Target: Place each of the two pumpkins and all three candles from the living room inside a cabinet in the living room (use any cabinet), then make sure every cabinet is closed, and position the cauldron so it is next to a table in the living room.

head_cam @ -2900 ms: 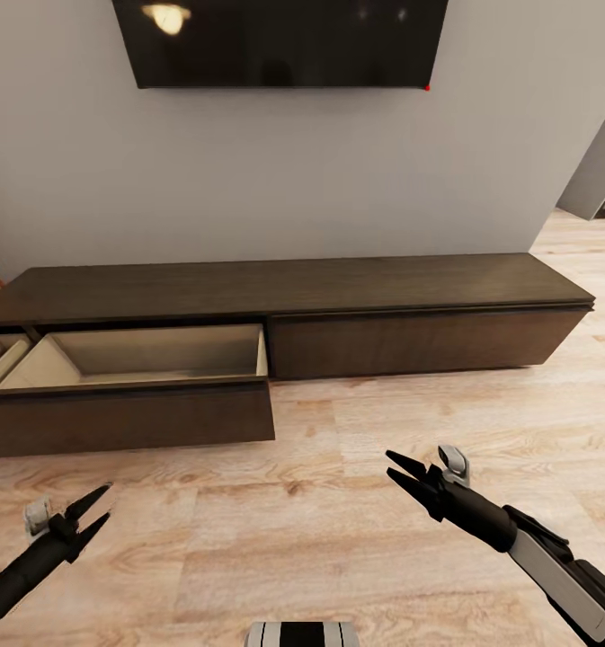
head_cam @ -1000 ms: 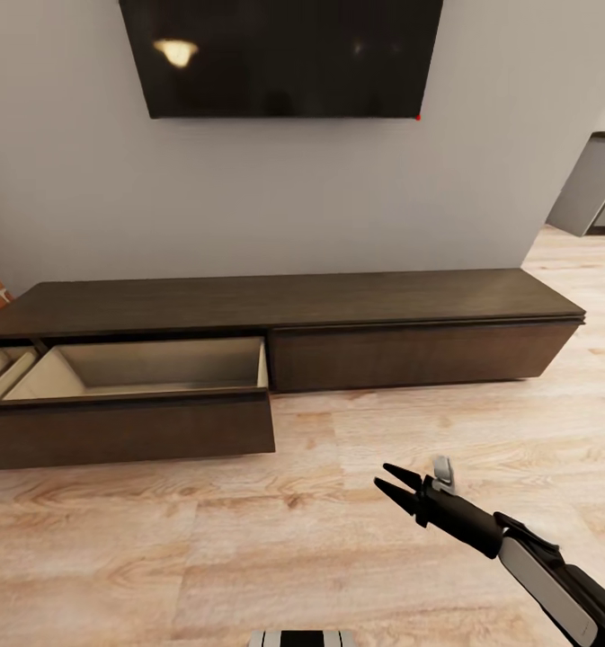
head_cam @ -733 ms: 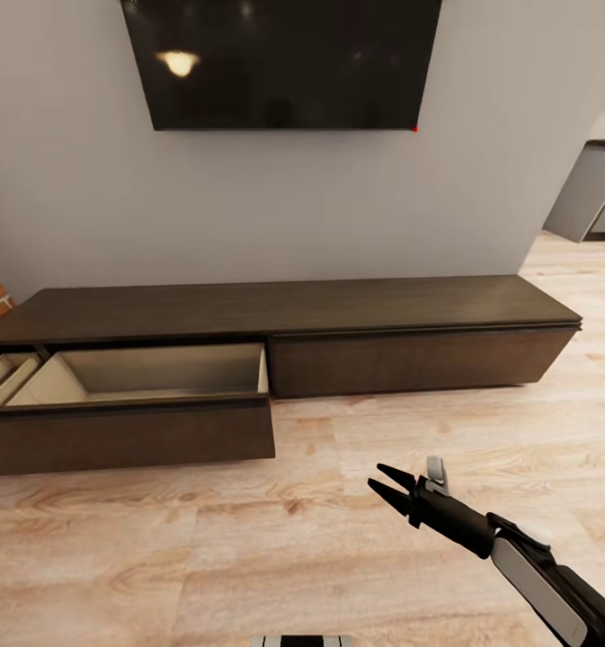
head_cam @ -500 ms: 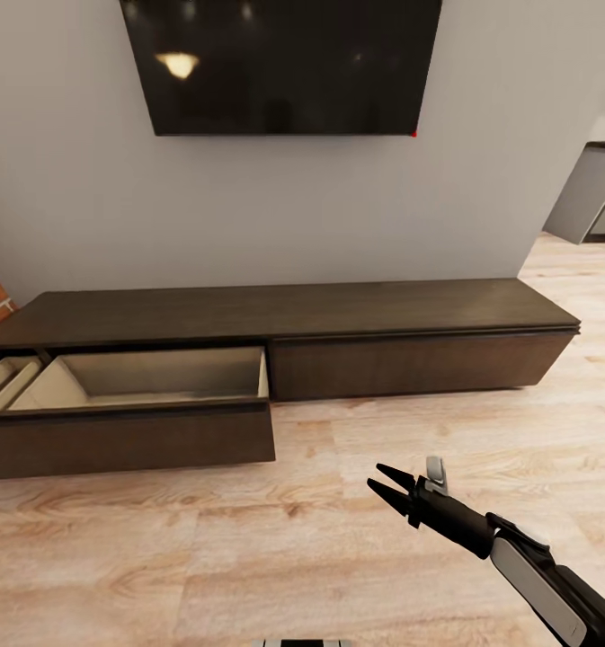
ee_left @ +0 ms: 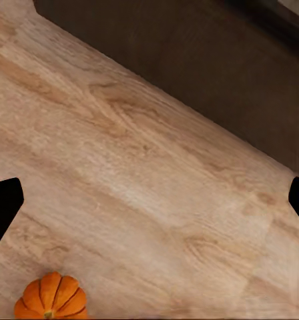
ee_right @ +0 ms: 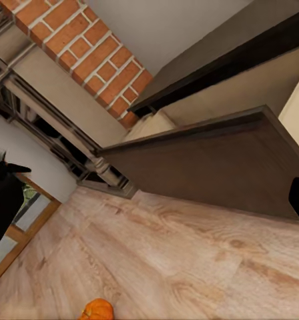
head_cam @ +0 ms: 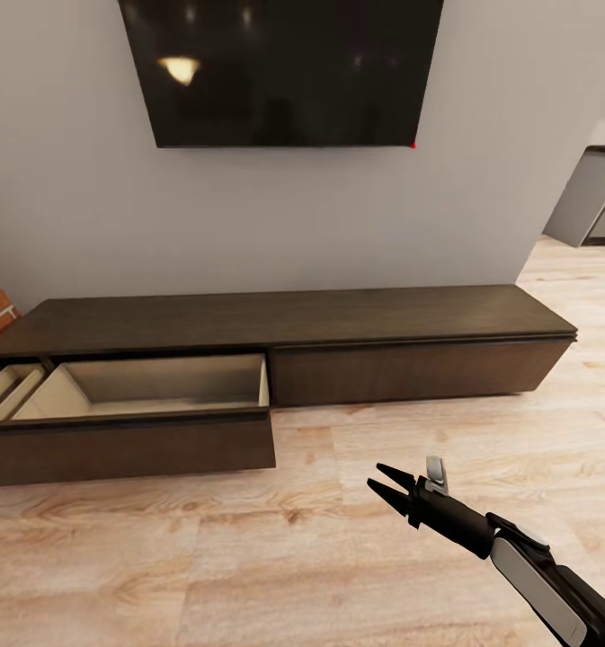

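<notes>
Cabinet [head_cam: 410,346]: long, low, dark-brown wood grain, mid frame vs grey wall. Its left drawer [head_cam: 127,445] is pulled out, smooth pale beige inside w/ slanted dividers; right front flush, handleless. Glossy black TV [head_cam: 280,72] at top. Floor [head_cam: 248,557]: light oak planks, knotty grain. Right gripper [head_cam: 387,485] lower right, pointed black jaws slightly apart, holding nothing. Left jaws wide, tips at left wrist frame edges. Ribbed orange pumpkin [ee_left: 51,297] on the floor, lower left there. Red brick fireplace [ee_right: 76,57] upper left of right wrist frame.

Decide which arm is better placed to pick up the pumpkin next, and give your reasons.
Probably left: its wrist view shows the pumpkin large on the floor, tool open. The right tool, also open, sees it smaller.
</notes>
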Tool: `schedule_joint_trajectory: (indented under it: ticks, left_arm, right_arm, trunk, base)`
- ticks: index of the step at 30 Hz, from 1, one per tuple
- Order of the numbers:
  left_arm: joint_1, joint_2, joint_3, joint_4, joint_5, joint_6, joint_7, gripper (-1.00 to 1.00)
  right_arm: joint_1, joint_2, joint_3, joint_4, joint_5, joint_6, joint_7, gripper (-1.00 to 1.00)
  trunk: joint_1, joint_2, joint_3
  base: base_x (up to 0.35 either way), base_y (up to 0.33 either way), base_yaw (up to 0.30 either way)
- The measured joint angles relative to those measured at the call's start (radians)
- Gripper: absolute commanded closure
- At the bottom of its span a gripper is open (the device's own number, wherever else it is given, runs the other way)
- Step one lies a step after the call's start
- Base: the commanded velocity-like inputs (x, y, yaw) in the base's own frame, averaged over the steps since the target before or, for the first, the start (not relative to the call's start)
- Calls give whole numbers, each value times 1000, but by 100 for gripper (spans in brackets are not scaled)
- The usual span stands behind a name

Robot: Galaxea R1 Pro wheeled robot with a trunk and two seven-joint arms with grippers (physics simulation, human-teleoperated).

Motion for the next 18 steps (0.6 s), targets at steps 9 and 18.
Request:
schedule_joint_trajectory:
  ticks: [9,18]
  left_arm:
    - [0,-10,-11,-32,-273,6,-408,-100]
    - [0,-76,-55,-121,-416,5,-556,-100]
  right_arm:
    - [0,0,0,0,1,0,1,-100]
    - [0,0,0,0,0,0,1,-100]
  trunk:
    - [-35,63,28]
    - [-69,126,56]
  base:
    - [0,0,0]
    - [0,0,0]
